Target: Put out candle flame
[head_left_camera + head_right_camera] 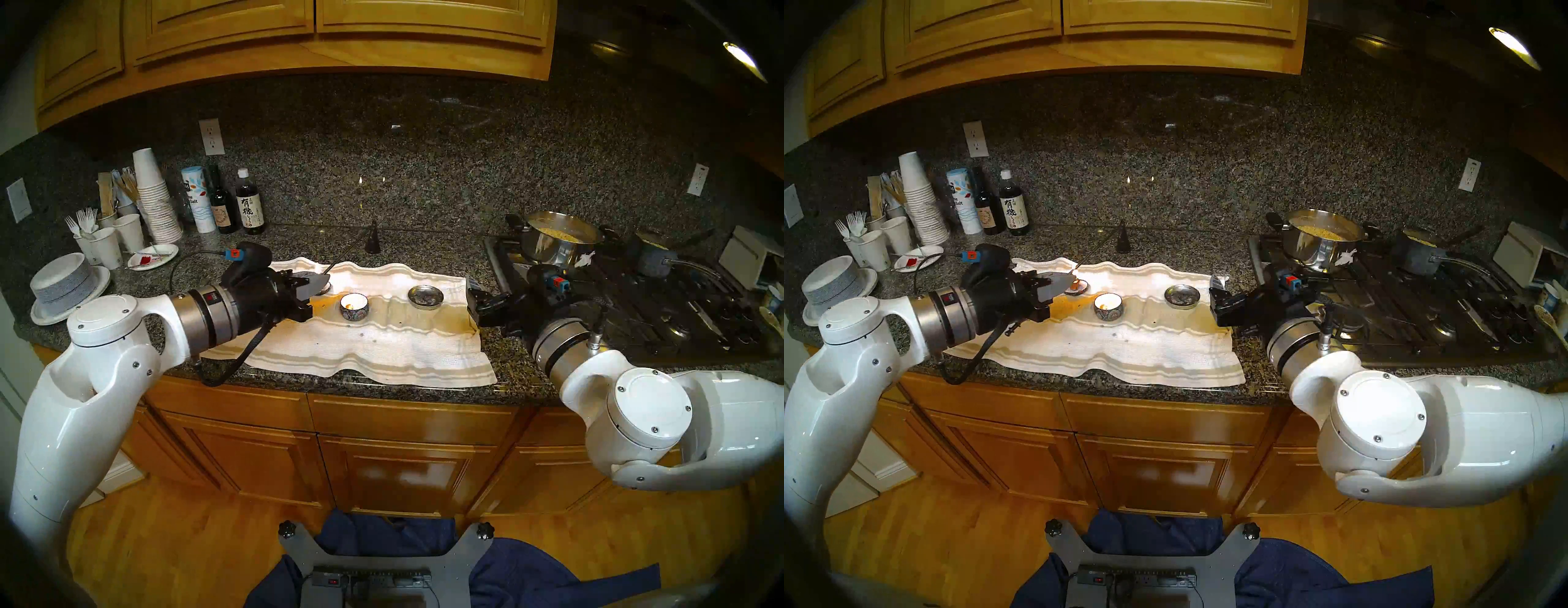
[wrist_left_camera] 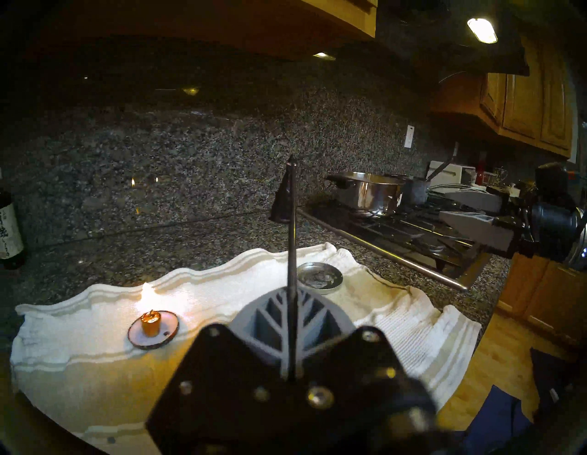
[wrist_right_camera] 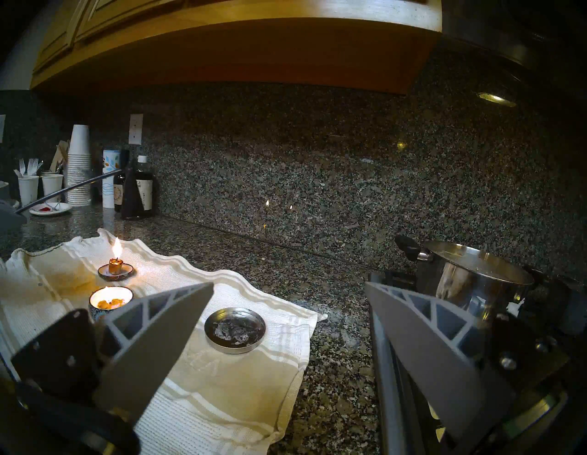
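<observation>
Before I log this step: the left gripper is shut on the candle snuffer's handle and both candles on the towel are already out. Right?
Not quite. The left gripper is shut on the candle snuffer, but the candles are not out: the right wrist view shows a flame on the orange candle and one in the candle bowl.

Glossy white arm shells, silver wrist cuffs, black cabled heads, ribbed grey jaws.
</observation>
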`<state>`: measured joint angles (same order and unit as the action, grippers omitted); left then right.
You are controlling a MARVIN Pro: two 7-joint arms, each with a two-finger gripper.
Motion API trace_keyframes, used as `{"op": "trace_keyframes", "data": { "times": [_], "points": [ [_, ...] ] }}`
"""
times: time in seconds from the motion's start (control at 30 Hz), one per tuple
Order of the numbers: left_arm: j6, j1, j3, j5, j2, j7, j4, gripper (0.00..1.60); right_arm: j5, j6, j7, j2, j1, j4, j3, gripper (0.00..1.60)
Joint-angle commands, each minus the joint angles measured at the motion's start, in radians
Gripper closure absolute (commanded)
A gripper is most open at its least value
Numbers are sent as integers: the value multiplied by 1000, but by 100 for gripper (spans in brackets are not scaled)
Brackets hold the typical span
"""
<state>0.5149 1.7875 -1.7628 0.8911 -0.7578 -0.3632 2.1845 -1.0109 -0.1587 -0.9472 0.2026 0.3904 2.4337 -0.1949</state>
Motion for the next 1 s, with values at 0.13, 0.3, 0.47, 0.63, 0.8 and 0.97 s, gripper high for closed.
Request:
{"op": "trace_keyframes", "data": {
  "times": [0.13,0.3,0.47,0.63,0.8,0.97],
  "points": [
    [-18,174,-195,-4,-67,-138,28,160,14,-2,2,2,-23,4,22,0],
    [-47,259,-246,-53,-105,-194,38,160,15,-2,2,2,-23,4,22,0],
    [-96,310,-268,-91,-129,-219,23,160,16,-2,3,2,-23,3,22,0],
    [-126,301,-251,-106,-144,-233,4,160,17,-2,3,2,-23,3,22,0],
    [-124,268,-228,-100,-144,-237,-16,160,17,-2,3,2,-23,3,22,0],
    [-122,228,-190,-106,-137,-227,-37,160,17,-2,3,2,-23,3,22,0]
  ]
}}
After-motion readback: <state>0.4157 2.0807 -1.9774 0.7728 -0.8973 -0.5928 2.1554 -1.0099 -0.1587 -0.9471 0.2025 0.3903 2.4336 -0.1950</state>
